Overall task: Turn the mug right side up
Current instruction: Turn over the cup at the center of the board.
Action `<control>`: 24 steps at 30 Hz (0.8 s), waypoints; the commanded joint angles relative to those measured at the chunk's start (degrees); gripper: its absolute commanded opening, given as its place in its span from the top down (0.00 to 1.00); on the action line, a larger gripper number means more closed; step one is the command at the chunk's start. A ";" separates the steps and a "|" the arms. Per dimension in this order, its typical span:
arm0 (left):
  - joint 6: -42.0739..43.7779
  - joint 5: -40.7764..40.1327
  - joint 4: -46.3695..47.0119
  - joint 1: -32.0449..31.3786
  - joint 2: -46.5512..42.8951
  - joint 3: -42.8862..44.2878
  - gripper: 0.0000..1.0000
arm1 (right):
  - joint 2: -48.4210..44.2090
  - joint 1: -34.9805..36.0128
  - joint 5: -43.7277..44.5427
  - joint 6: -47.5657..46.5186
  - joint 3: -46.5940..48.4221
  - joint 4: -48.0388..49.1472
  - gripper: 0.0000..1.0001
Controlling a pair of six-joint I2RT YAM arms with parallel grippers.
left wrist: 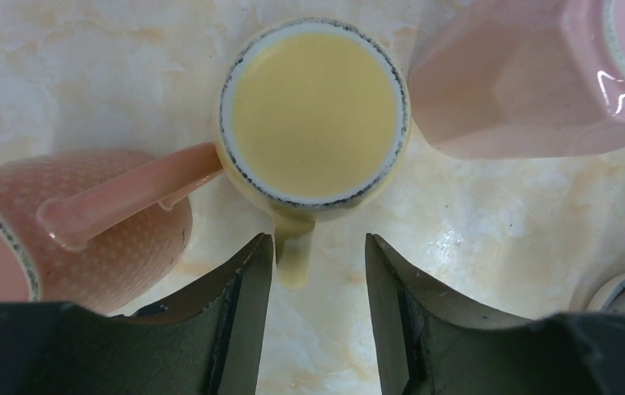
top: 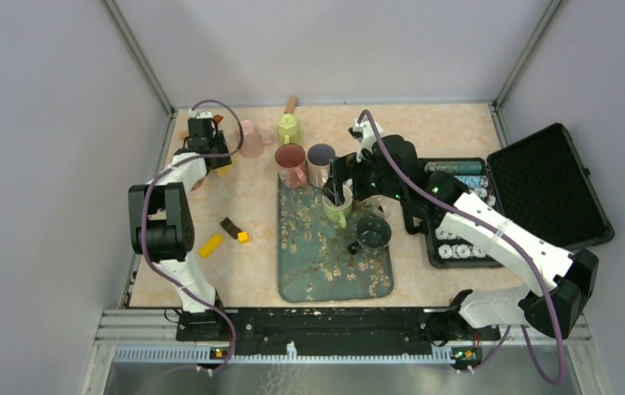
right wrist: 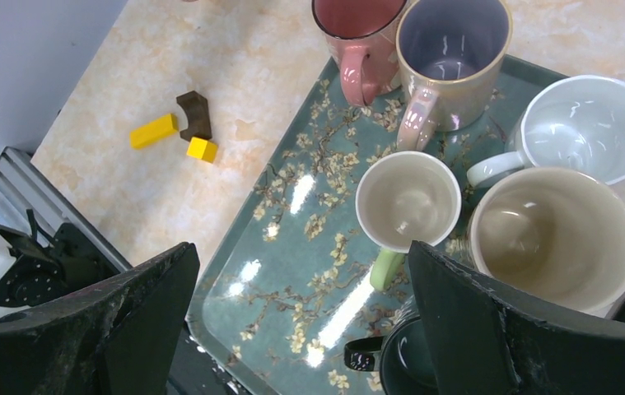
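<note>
Left jaws were spread astride the handle [left wrist: 294, 251] of the inverted mug [left wrist: 313, 111], unpinched, lined up for flipping; right jaws were spread, empty.

Yellow mug [left wrist: 313, 111] sits base-up — handle [left wrist: 294, 257] between the left gripper [left wrist: 319, 244] and its parted fingers [left wrist: 243, 317]; dotted pink mug [left wrist: 119, 218] left, faceted pink mug [left wrist: 506, 90] right.

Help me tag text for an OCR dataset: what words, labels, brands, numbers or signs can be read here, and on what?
"Ca": start of script lettering on the base of the faceted pink mug, cut off by the left wrist view's edge; the rest cannot be read.
Chips in the black case: markings too small to read.
No other text shows.
</note>
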 commanded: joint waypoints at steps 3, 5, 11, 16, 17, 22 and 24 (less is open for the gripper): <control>1.74 1.57 -0.07 0.53 2.87 4.40 0.52 | -1.87 -0.62 -0.59 0.84 -0.72 2.70 0.01; 1.62 1.59 -1.19 0.54 4.06 5.68 0.55 | -1.80 -0.62 -0.56 0.86 -0.83 2.71 0.01; 1.24 1.10 -2.00 0.54 5.66 7.03 0.65 | -1.86 -0.62 -0.53 1.18 -1.17 2.78 0.01; 1.14 0.91 -2.26 0.58 6.59 7.57 0.78 | -1.80 -0.61 -0.71 1.47 -1.65 2.87 0.01; 1.14 0.97 -2.67 0.54 6.75 7.95 0.82 | -1.78 -0.62 -0.75 1.42 -1.62 2.74 0.01; 0.92 1.79 -3.76 0.53 5.71 8.62 1.00 | -1.36 -0.62 -0.78 1.19 -1.16 2.82 0.01; 0.88 2.38 -3.70 0.52 4.60 8.61 1.00 | -1.09 -0.66 -0.78 1.36 -1.19 3.08 0.01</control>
